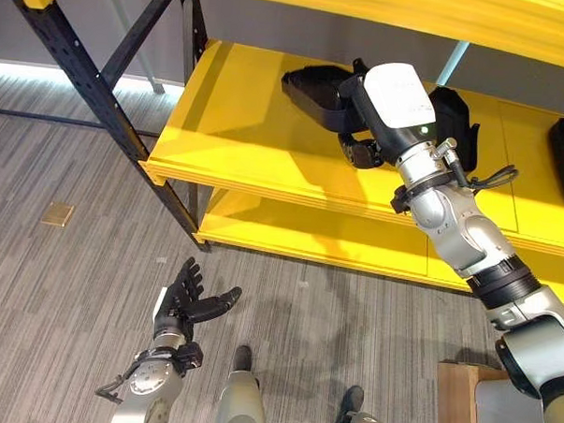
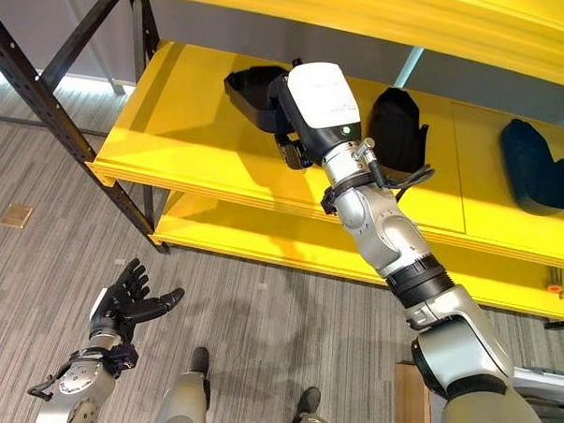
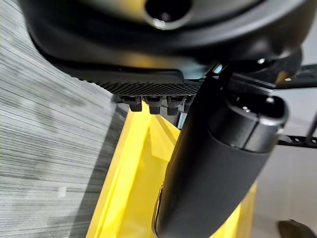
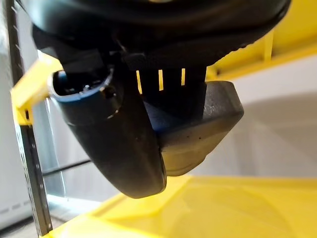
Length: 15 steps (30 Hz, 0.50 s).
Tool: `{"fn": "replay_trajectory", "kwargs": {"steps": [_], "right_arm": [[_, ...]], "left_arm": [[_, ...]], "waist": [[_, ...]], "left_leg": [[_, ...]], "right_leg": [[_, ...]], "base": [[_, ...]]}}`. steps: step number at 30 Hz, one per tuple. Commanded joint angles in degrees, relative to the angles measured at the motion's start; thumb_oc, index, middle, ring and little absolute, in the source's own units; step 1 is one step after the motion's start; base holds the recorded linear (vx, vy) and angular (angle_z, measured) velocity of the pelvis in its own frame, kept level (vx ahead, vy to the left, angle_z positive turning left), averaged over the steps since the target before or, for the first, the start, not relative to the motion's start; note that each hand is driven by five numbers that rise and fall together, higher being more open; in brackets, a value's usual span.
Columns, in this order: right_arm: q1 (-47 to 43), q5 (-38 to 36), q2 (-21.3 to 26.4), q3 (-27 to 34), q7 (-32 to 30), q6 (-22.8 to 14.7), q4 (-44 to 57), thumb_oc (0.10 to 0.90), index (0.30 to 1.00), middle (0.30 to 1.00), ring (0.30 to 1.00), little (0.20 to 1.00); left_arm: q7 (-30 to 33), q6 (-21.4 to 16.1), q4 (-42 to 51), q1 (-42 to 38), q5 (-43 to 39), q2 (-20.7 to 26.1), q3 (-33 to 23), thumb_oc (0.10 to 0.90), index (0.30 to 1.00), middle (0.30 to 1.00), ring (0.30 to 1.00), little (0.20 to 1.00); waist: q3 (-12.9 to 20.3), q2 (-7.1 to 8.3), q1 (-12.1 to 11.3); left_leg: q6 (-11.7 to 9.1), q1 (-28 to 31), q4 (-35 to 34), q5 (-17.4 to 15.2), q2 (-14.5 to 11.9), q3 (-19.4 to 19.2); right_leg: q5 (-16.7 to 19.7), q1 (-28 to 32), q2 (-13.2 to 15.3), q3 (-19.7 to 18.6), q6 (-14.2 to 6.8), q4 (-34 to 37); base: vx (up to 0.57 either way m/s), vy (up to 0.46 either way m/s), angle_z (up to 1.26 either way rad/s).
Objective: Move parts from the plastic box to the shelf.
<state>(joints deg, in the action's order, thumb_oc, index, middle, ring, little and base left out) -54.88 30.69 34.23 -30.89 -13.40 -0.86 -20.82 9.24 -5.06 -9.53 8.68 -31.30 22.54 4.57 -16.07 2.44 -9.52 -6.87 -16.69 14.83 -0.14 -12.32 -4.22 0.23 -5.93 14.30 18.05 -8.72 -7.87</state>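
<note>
My right hand [image 1: 360, 147] reaches onto the yellow shelf [image 1: 238, 135], shut on a black moulded part [image 1: 311, 86] at the board's left end. In the right wrist view the thumb [image 4: 119, 134] and fingers [image 4: 163, 79] clamp the part [image 4: 203, 131] close above the shelf board [image 4: 223, 208]; I cannot tell whether it touches. Two more parts lie on the same board, a black one behind my forearm [image 2: 398, 128] and a dark blue one further right [image 2: 532, 166]. My left hand [image 1: 189, 301] hangs low over the floor, open and holding nothing.
A black steel upright [image 1: 91, 81] and its brace carry the shelf's left end. Below runs a lower yellow board [image 1: 337, 242]. A wooden box [image 1: 456, 397] stands on the floor at the lower right. A small tan plate [image 1: 57, 214] lies on the carpet.
</note>
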Motion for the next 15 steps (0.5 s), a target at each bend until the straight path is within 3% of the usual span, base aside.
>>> {"fn": "replay_trajectory", "kwargs": {"steps": [1,15], "right_arm": [[-11.88,-1.58,0.19,1.68,-4.35,-0.51,2.41,0.400,0.300,0.300,0.300,0.300],[-16.37,-5.22,-2.81,-1.83,-4.72,1.61,-14.31,0.400,0.300,0.300,0.300,0.300]], "left_arm": [[-0.86,-5.96,4.43,-1.58,-1.71,5.71,1.14,0.900,1.000,1.000,1.000,1.000],[-0.91,-7.00,4.79,-2.52,-2.90,6.97,3.62,0.900,1.000,1.000,1.000,1.000]], "waist": [[3.24,1.05,-0.37],[-1.08,-1.16,-2.83]], "left_leg": [[-2.43,-2.78,-0.45,1.69,-4.06,3.00],[-2.27,-8.22,4.39,0.33,-2.44,5.72]], "right_leg": [[-0.86,3.44,5.53,1.63,-3.04,-0.99],[-2.56,0.95,6.18,2.88,-2.64,-4.24]], "base": [[0.00,-0.005,0.08],[0.01,0.012,0.11]]}}
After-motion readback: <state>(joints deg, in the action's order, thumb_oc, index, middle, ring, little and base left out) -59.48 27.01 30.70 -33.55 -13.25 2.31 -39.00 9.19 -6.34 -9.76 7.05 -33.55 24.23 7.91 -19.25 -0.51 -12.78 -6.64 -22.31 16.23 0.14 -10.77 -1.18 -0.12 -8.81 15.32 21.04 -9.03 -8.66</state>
